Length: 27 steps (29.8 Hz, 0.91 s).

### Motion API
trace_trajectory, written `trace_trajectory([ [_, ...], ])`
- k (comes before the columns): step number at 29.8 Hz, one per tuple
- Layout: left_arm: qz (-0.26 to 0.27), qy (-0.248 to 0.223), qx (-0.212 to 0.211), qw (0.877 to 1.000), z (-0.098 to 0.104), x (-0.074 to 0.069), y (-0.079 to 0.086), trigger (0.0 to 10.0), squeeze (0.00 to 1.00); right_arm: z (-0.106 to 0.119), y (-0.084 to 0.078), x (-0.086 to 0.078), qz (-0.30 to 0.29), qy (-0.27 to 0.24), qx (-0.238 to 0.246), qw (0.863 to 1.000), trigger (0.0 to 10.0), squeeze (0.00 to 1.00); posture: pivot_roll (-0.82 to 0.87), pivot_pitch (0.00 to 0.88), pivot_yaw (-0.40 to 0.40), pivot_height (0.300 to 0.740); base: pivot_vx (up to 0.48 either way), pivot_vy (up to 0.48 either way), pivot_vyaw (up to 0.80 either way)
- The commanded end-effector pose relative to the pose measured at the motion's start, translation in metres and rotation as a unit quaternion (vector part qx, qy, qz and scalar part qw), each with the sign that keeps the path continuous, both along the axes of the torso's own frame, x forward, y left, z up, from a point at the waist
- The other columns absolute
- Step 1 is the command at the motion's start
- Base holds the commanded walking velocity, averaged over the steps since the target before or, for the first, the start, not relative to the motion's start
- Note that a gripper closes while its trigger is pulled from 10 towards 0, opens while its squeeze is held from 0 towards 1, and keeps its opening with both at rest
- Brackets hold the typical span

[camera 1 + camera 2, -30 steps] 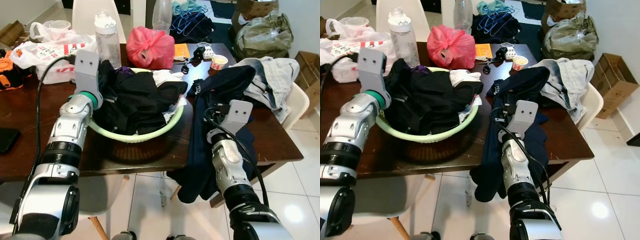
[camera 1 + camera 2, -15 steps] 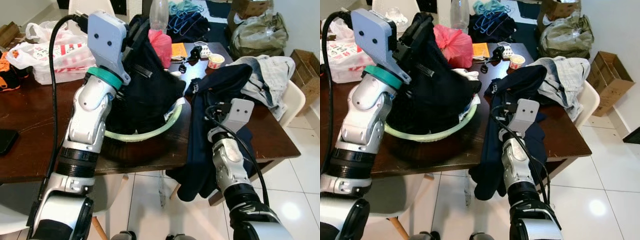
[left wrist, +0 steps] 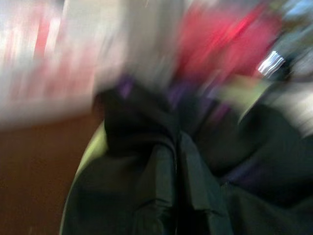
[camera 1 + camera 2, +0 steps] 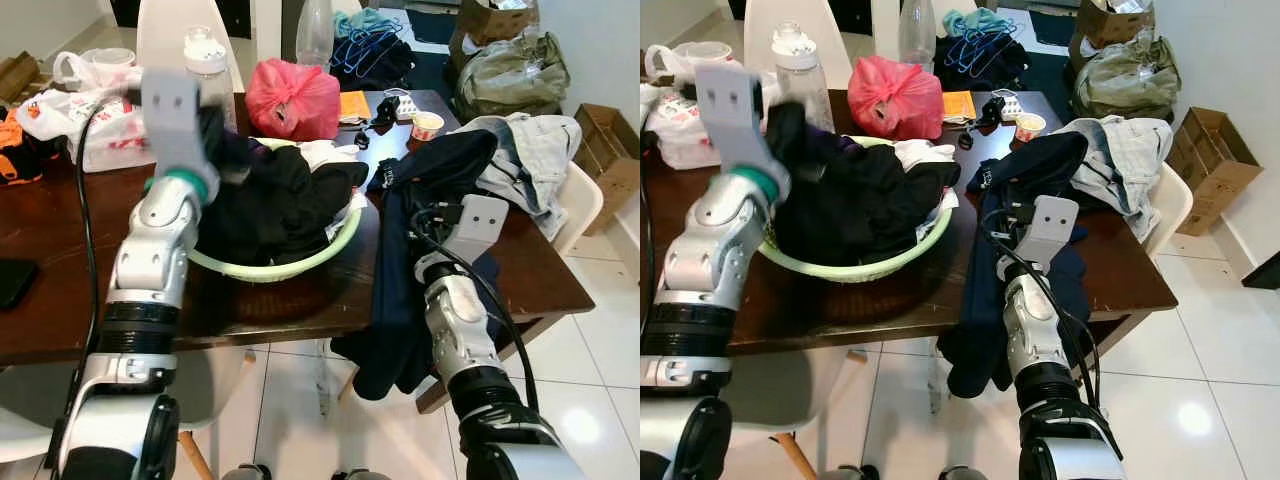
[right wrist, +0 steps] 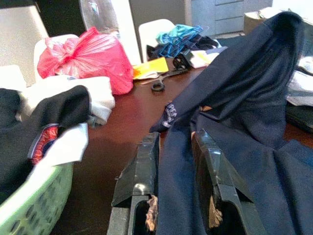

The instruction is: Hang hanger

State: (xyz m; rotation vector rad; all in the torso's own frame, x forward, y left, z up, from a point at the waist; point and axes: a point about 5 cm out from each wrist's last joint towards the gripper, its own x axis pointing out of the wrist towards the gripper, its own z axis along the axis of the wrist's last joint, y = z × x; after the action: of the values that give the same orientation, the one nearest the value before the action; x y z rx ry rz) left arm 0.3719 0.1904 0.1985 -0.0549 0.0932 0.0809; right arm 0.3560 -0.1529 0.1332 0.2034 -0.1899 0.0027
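Note:
A pile of blue hangers (image 4: 368,45) lies on dark clothes on a chair beyond the table. My right gripper (image 5: 175,161) is open around a navy garment (image 4: 400,300), which drapes over the table's front right edge and hangs toward the floor. The cloth runs up between its two black fingers (image 5: 142,171). My left gripper (image 4: 222,140) is at the left rim of a green basket (image 4: 300,262), pressed into the heap of black clothes (image 4: 285,195) in it. The left wrist view is blurred, showing dark cloth close up.
On the dark wooden table (image 4: 50,220) stand a red bag (image 4: 297,97), a clear bottle (image 4: 205,65), white plastic bags (image 4: 90,110), a small cup (image 4: 427,125) and scissors (image 5: 164,81). A grey jacket (image 4: 525,150) lies at the right, by a white chair (image 4: 585,195).
My left arm lifted a black garment high out of the basket half a second ago and has since come back down to the basket's left rim. The right arm has stayed put.

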Motion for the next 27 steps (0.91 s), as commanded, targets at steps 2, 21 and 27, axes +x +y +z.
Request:
trace_trajectory([
  [2,-0.016,0.01,-0.006,1.0,-0.003,0.0,-0.001,10.0,1.0,-0.004,-0.002,-0.001,0.0,0.01,-0.002,1.0,10.0,0.0,0.03,0.016,-0.016,0.74,0.0,0.0,0.0],
  [21,0.045,0.019,0.037,0.998,0.012,0.011,0.017,10.0,1.0,0.0,-0.002,0.002,0.004,0.01,-0.003,1.0,10.0,0.0,0.03,0.014,-0.023,0.74,0.0,0.0,0.0],
  [27,0.09,0.06,0.046,0.993,0.002,0.014,0.031,10.0,1.0,0.0,-0.001,0.002,0.006,0.009,-0.005,1.0,10.0,0.0,0.03,0.006,-0.023,0.74,0.0,0.0,0.0],
])
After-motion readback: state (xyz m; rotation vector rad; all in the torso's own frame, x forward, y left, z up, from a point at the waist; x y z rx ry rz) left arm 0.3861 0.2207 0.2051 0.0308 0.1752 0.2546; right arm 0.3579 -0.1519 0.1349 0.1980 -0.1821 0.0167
